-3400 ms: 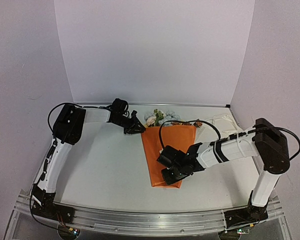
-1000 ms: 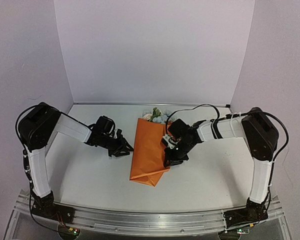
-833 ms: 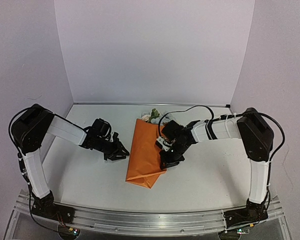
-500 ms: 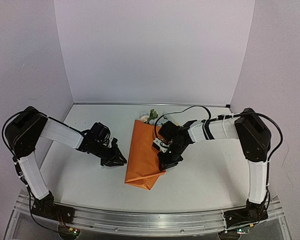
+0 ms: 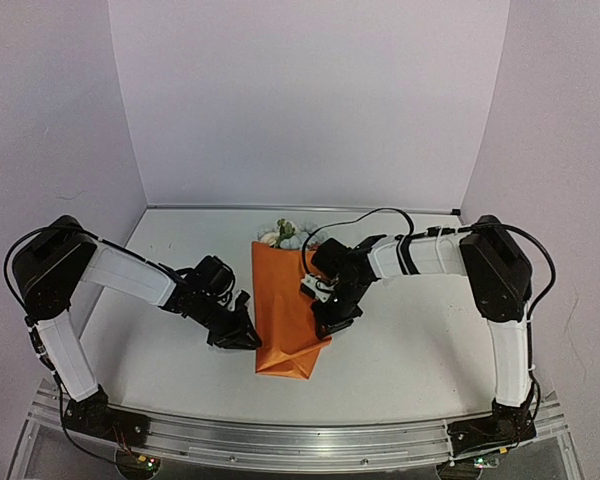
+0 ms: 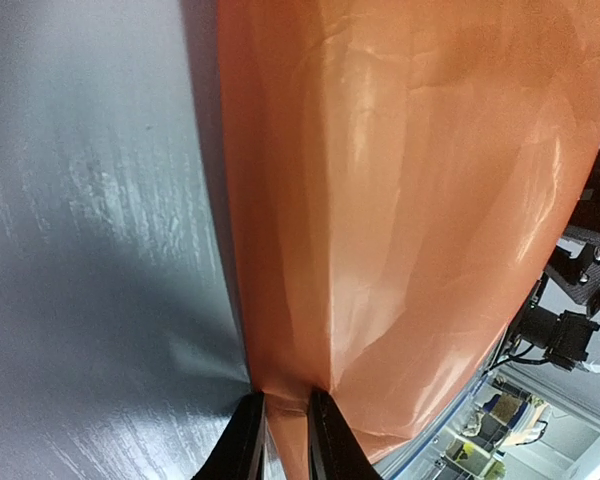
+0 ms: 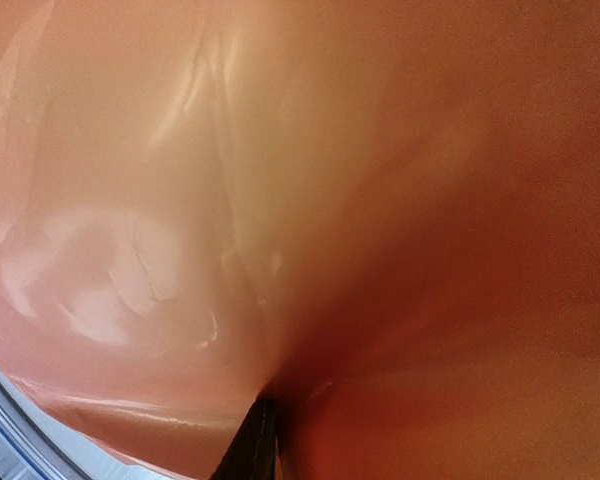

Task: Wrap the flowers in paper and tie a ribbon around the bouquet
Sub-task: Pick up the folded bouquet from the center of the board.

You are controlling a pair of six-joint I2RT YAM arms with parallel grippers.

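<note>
While orange paper (image 5: 285, 310) wraps flowers (image 5: 283, 233), left gripper (image 6: 285, 425) pinches its left edge, fingers nearly closed. Right gripper (image 7: 261, 440), fingers closed, nips its right side.

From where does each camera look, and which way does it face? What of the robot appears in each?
Top external: above and behind the robot, facing down and forward over the table; left arm and right arm show whole, left gripper and right gripper at the paper, flowers beyond.
Left wrist: low by the table, facing along its fingers, which pinch the paper's edge; right arm at far right.
Right wrist: close against the paper, which fills the view; one finger tip shows.
Shared: all see the paper.
</note>
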